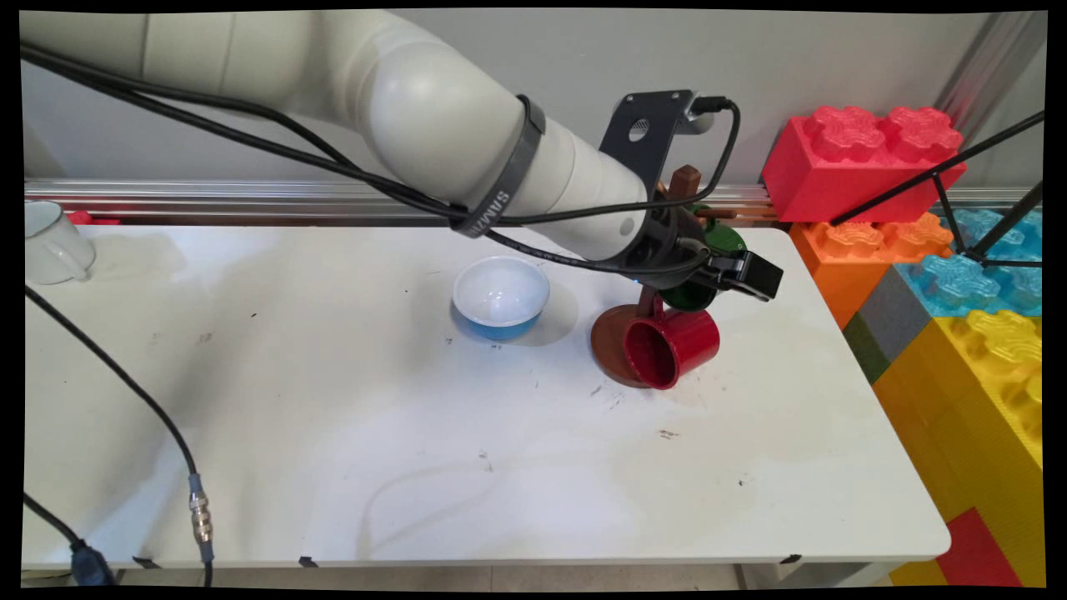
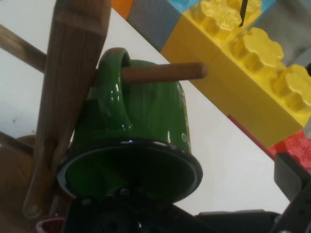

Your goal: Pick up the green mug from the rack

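End effector (image 1: pixel 744 276) at glossy green enamel mug (image 2: pixel 141 141), gripper open. Mug hangs by handle on round wooden peg (image 2: pixel 163 72) of mug tree (image 2: pixel 65 92); shiny red mug (image 1: pixel 671 348) hangs lower, above white surface (image 1: pixel 333 433).

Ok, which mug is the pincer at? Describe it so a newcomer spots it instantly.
On the white table's right half stands a brown wooden mug tree, left of the big coloured toy bricks. The glossy green mug hangs by its handle on an upper peg, at the pincer; the red mug hangs lower.
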Available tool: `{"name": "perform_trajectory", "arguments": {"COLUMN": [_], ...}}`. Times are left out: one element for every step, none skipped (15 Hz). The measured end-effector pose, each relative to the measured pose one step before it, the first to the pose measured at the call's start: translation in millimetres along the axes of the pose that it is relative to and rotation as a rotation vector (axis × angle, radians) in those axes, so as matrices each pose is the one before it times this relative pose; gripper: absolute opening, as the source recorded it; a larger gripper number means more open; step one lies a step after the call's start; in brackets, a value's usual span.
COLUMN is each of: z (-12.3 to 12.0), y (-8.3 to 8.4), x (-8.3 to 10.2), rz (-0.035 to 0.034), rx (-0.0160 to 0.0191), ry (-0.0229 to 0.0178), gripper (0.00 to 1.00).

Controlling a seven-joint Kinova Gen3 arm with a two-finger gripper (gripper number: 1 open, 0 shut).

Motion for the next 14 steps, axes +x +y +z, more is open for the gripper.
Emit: {"name": "perform_trajectory", "arguments": {"z": [1.95,2.08,1.91,1.47,1.48,1.27,0.8,0.91,0.8,0.57,0.32,0.38,0.22,0.35], "y": [-0.07,-0.26,-0.32,-0.34,-0.3,-0.44,-0.38,-0.38,-0.31,-0.29,-0.08,-0.34,-0.18,-0.28], "x": [-0.34,-0.28,-0.17,-0.22,-0.16,-0.22,-0.24,-0.16,-0.14,0.12,0.15,0.26,0.22,0.36], "rz": [-0.00513,-0.00578,-0.0052,-0.00416,-0.00431,-0.0041,-0.00331,-0.00359,-0.00331,-0.0021,-0.00126,-0.00146,-0.00087,-0.00128], "rx": [-0.00111,-0.00062,-0.00035,0.00004,0.00003,0.00029,0.00081,0.00069,0.00056,0.00072,0.00012,0.00097,0.00053,0.00083], "ry": [0.00513,0.00588,0.00604,0.00431,0.00489,0.00443,0.0034,0.00371,0.00371,0.00318,0.0025,0.00356,0.00207,0.00306], "gripper": [1.0,1.0,1.0,1.0,1.0,1.0,1.0,1.0,1.0,1.0,1.0,0.0,0.0,0.0]}}
